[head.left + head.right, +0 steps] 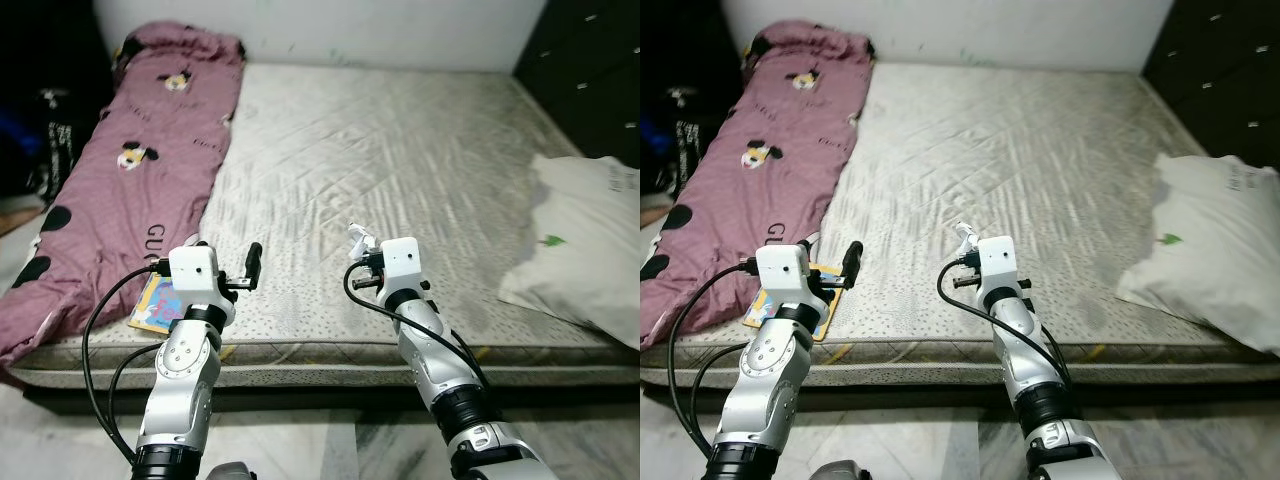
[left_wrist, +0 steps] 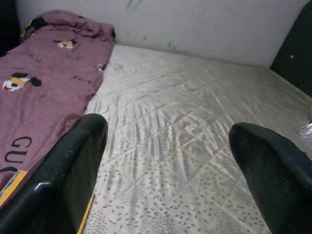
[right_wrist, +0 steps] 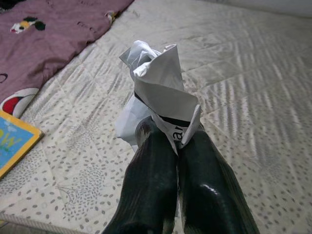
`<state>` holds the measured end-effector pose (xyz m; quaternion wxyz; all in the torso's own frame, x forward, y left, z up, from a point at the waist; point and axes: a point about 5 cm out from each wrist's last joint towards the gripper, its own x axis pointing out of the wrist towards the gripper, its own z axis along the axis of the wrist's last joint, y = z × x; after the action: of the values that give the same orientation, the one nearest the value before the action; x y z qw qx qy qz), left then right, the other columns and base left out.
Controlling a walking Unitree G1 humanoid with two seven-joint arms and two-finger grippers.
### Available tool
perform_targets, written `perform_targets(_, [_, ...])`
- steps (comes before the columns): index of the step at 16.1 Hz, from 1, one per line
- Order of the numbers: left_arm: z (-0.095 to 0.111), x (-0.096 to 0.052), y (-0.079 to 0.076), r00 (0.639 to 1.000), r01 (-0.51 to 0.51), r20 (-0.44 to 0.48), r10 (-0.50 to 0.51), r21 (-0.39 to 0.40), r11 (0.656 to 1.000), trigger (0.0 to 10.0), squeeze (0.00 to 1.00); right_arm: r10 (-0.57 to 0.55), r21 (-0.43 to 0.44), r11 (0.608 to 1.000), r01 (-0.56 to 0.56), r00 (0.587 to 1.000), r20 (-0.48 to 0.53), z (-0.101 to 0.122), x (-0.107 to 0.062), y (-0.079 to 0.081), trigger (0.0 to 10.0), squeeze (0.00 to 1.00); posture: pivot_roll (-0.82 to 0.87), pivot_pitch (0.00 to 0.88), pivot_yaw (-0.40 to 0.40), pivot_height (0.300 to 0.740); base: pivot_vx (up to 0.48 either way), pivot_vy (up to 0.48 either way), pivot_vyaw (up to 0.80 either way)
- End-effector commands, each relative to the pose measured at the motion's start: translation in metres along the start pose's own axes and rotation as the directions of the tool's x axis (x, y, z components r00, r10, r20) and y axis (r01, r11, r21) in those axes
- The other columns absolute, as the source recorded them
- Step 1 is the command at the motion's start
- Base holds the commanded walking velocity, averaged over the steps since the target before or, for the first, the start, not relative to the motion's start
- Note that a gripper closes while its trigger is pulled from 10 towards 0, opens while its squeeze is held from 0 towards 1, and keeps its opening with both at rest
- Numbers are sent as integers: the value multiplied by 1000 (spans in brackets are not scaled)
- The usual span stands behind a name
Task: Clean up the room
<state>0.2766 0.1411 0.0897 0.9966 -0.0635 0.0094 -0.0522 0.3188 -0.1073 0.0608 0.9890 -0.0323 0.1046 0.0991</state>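
Nearest the camera, both silver arms reach out over the front edge of the mattress [image 1: 400, 150]. The right gripper [image 3: 168, 139] has its two black fingers pressed together on a crumpled piece of white paper [image 3: 158, 92], creased into sharp folds, with a dark printed band and some lettering on one face; it is held in the air above the speckled sheet, near the bed's front middle. The left gripper [image 2: 165, 161] hovers over the same sheet with its fingers spread wide and nothing between them. Just beside it, a colourful book [image 1: 158, 303] lies at the front edge, against a mauve cartoon-print blanket [image 1: 130, 170] running along the left side. A white pillow [image 1: 585, 240] rests at the right edge.
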Motion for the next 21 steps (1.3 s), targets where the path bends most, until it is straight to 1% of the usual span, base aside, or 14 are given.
perform_targets(1, [0, 0, -1, 1000, 11, 2, -11, 2, 1000, 10000, 0, 1, -1, 1000, -1, 1000, -4, -1, 0, -1, 10000, 0, 78, 0, -43, 740, 319, 0, 0])
perform_targets(7, [0, 2, -2, 1000, 13, -2, -13, 3, 1000, 10000, 0, 2, -3, 1000, -2, 1000, -6, -1, 1, 0, 10000, 0, 78, 0, -41, 740, 321, 0, 0])
perform_targets(9, [0, 3, -4, 1000, 14, -5, -14, 0, 1000, 10000, 0, 2, -3, 1000, -2, 1000, -5, -1, 1, 0, 10000, 0, 78, 0, -39, 740, 0, 0, 0])
perform_targets(14, [0, 5, -2, 999, -35, -8, 35, -24, 999, 10000, 0, -1, -3, 1000, 1, 1000, -3, 0, 3, 0, 10000, 0, 76, 0, -40, 740, 0, 0, 0])
perform_targets(16, [1, 5, -1, 999, -34, 0, 34, -14, 999, 10000, 0, 2, -4, 1000, -2, 1000, -4, 0, 3, 0, 10000, 0, 76, 0, -40, 740, 0, 409, 0])
perform_targets(21, [1, 7, -3, 1000, -29, -1, 29, -37, 999, 10000, 0, 4, -12, 1000, -4, 1000, -13, 0, 4, -2, 10000, 0, 70, 0, -44, 740, 0, 480, 0])
